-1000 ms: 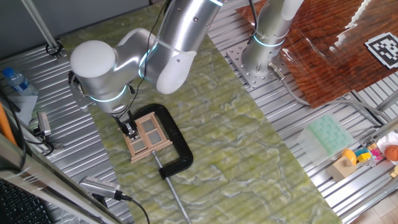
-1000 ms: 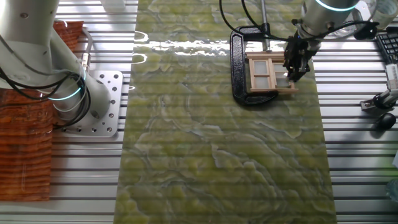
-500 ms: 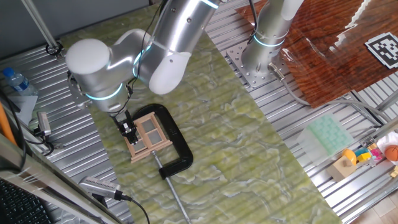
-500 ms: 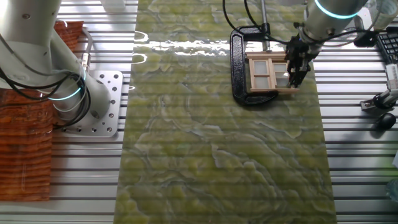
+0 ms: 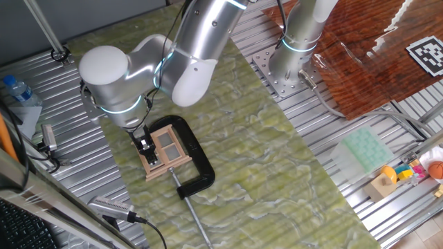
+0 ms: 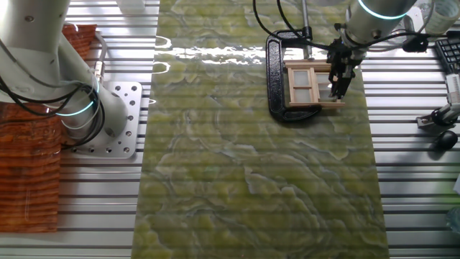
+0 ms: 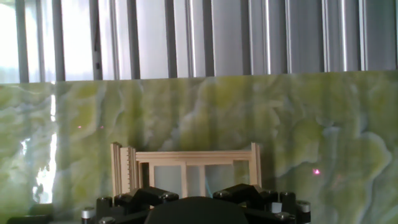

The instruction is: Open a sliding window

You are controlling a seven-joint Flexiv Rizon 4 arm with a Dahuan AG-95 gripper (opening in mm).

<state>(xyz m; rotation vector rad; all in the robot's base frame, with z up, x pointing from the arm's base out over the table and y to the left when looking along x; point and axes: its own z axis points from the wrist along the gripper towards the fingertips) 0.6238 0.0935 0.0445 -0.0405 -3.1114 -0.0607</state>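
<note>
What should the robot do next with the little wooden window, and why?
Probably nudge sideways along the frame. The pincer is down at one end of the sliding window, which the black C-clamp holds on the green mat. In the hand view the panes sit just ahead of the fingers. Whether the pincer is touching the wood yet can't be seen.

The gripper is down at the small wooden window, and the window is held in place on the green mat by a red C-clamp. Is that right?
Not quite: the C-clamp is black, not red, as one fixed view shows. The rest stands: the gripper is down at the small wooden sliding window, which sits within the clamp on the green mat.
</note>
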